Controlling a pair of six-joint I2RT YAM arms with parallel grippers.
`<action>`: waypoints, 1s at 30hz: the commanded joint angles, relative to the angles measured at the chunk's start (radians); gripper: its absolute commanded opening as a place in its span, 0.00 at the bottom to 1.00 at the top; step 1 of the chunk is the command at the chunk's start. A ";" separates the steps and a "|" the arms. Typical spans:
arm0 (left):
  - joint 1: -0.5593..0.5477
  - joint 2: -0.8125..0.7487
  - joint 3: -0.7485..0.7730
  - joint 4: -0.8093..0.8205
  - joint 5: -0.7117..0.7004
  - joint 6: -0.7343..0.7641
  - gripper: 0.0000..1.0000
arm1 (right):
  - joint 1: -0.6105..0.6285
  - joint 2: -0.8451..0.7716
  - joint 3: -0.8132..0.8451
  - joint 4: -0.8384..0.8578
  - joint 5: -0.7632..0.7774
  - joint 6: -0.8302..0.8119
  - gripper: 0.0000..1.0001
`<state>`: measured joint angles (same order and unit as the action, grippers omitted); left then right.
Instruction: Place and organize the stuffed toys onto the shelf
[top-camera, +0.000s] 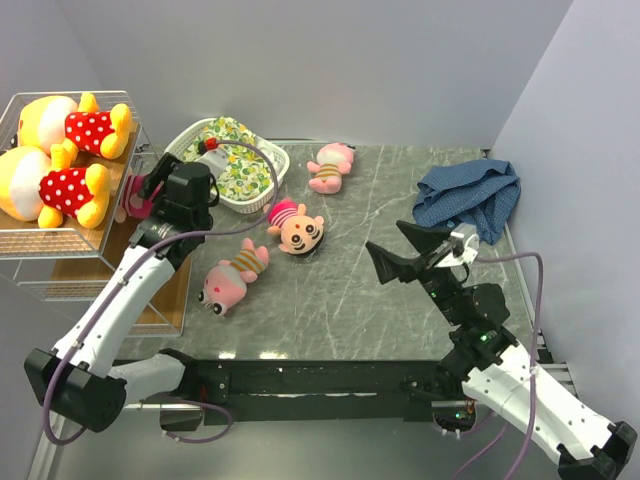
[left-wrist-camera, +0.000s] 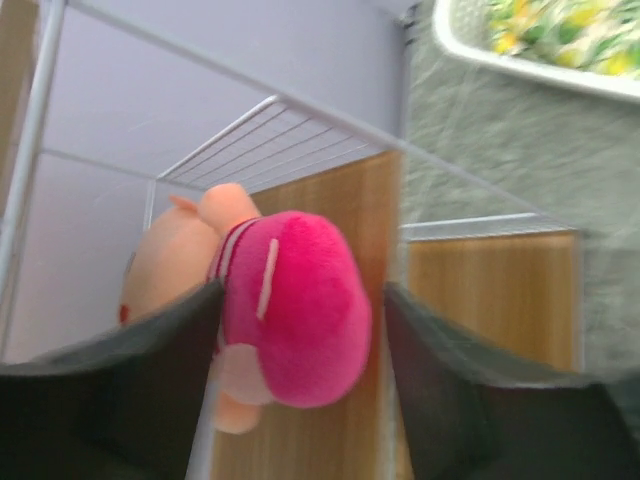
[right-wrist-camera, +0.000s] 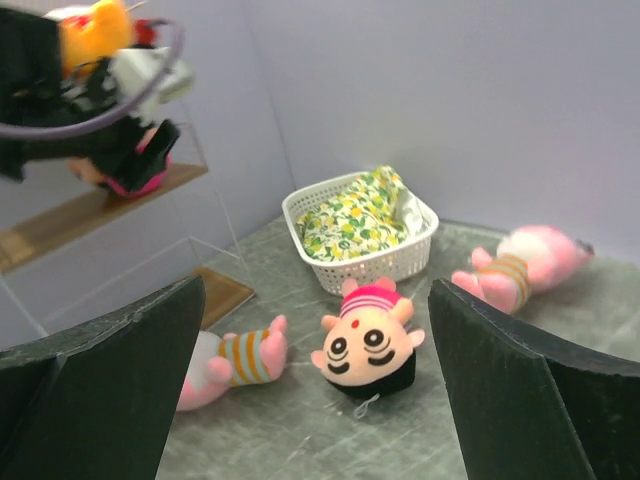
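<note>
The left hand (left-wrist-camera: 302, 296), jaws parted with a gap on one side, brackets a pink doll (left-wrist-camera: 312, 335) at the shelf's (left-wrist-camera: 480, 290) wooden board. The right hand (top-camera: 388, 238) gapes wide above the counter's (top-camera: 350, 310) right half. Two bears (top-camera: 62, 128) lie atop the shelf.

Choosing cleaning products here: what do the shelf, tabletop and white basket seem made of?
Shelf: thin white wire frame, probably painted metal; matte light-brown boards with wood grain, possibly veneer. Tabletop: smooth grey with white veins, marble-like, perhaps laminate. White basket: perforated moulded walls, likely plastic.
</note>
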<state>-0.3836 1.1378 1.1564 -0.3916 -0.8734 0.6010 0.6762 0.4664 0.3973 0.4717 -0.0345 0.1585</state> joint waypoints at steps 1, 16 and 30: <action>-0.040 -0.001 0.130 -0.082 0.126 -0.151 0.77 | 0.003 0.040 0.127 -0.194 0.215 0.209 1.00; -0.063 -0.101 0.102 0.144 1.005 -0.564 0.95 | -0.044 0.648 0.440 -0.407 0.021 0.368 1.00; -0.064 -0.153 -0.234 0.476 1.120 -0.711 0.96 | -0.244 1.251 0.834 -0.524 -0.591 0.116 0.94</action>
<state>-0.4461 1.0279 0.9855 -0.0849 0.2234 -0.0448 0.4271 1.6085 1.1481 -0.0154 -0.4938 0.3496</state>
